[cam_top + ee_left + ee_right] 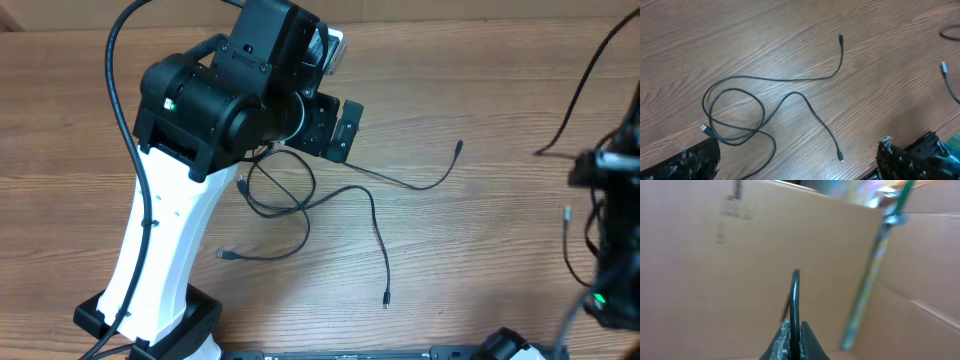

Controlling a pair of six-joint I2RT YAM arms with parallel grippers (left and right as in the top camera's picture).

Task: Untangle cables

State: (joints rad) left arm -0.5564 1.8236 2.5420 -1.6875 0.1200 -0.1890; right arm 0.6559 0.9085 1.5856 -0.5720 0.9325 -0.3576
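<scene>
A tangle of thin black cables (280,190) lies on the wooden table in overlapping loops, with free plug ends at the right (459,146), front (386,298) and left (222,255). My left gripper (800,167) hovers above the loops (735,115), open wide, with nothing between its fingers (697,160). My right gripper (795,340) is raised at the table's right side and shut on one black cable (795,295). That strand hangs beside the right arm, and its silver-tipped end (567,212) dangles over the table.
The left arm's white base (150,290) stands at the front left. The dark right arm (612,200) fills the right edge. Brown cardboard (715,255) fills the right wrist view. A thicker arm cable (115,90) arcs over the back left.
</scene>
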